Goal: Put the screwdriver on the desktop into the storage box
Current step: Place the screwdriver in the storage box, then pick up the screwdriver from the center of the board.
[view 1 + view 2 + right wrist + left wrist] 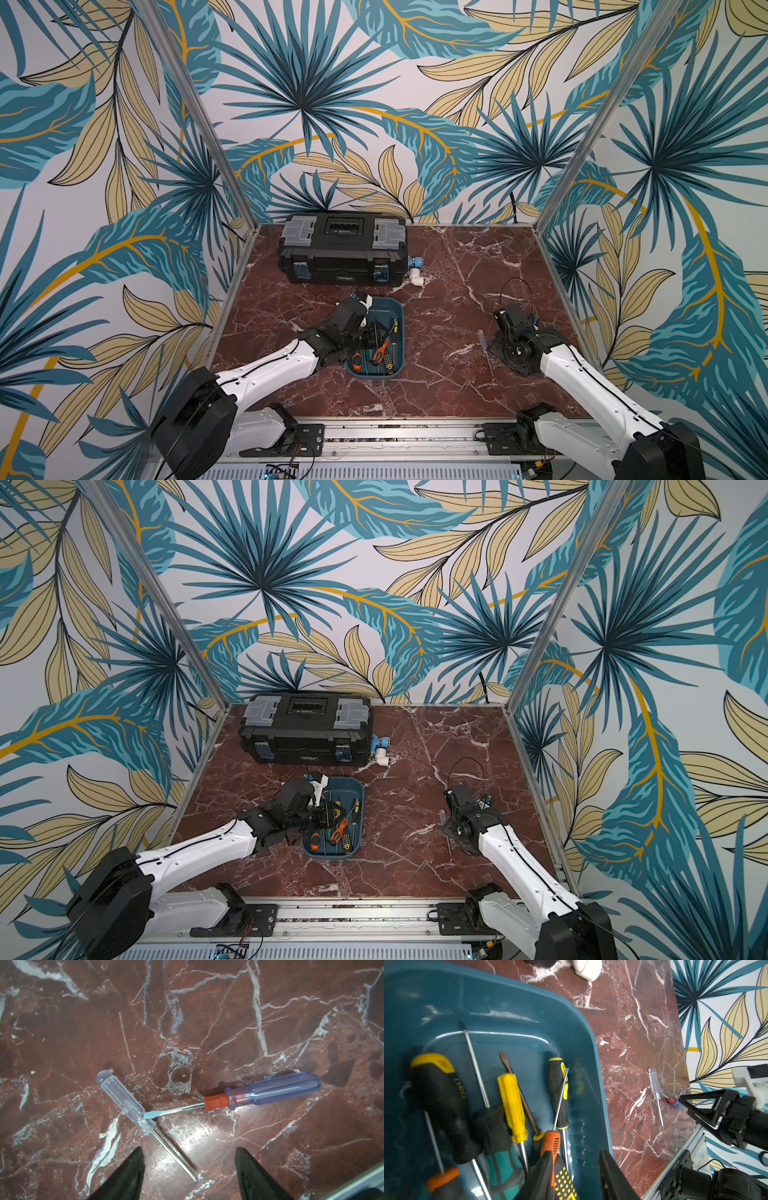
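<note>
- Right tool (188, 1149): jaws apart and empty, low in the right wrist view, with the shaft of the clear-handled screwdriver (122, 1099) showing between them.
- The blue-handled screwdriver (272, 1089) lies to its right on the desk (207, 1012), flat tip touching the clear handle's neck.
- Left tool (575, 1152): jaws apart, clamping nothing, over the storage box (529, 1001), which holds other screwdrivers (511, 1105).
- In both top views the storage box sits lower centre, with the clear-handled screwdriver well apart to its right.
</note>
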Action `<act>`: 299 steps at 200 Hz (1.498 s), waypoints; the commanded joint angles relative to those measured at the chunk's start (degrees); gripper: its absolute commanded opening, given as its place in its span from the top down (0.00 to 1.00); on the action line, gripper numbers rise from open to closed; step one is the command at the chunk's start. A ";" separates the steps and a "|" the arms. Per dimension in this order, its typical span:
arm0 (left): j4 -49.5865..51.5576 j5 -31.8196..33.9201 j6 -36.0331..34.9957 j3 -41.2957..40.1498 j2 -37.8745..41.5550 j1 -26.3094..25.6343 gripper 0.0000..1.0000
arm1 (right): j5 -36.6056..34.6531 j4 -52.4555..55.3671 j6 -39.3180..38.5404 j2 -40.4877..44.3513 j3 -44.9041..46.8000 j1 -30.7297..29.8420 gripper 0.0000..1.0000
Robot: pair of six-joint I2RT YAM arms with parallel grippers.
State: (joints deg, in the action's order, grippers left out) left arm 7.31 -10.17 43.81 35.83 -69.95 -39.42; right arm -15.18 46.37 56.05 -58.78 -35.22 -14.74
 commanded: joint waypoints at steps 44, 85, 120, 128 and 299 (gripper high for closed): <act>7.07 0.62 -4.15 5.23 8.17 -0.09 0.59 | 0.64 -6.74 13.50 -11.32 -2.56 4.60 0.40; 7.81 -0.14 -4.61 4.20 10.22 0.31 0.59 | 1.77 -11.93 16.30 -17.33 -2.04 6.53 0.44; 8.24 -0.51 -4.87 4.24 11.13 0.75 0.60 | 3.57 -14.10 15.62 -21.96 -2.82 7.84 0.56; 8.33 -0.61 -4.93 4.33 11.30 0.91 0.60 | 3.49 -14.10 15.62 -22.07 -2.92 8.00 0.59; 7.79 -2.88 -3.73 4.55 12.23 1.85 0.60 | -1.74 3.00 -22.48 -39.44 -23.01 10.43 0.36</act>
State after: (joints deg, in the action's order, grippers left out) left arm 15.31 -12.51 40.34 39.18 -59.09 -38.13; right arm -16.62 45.47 39.13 -97.43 -57.28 -4.56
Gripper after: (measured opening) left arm 0.404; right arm 0.645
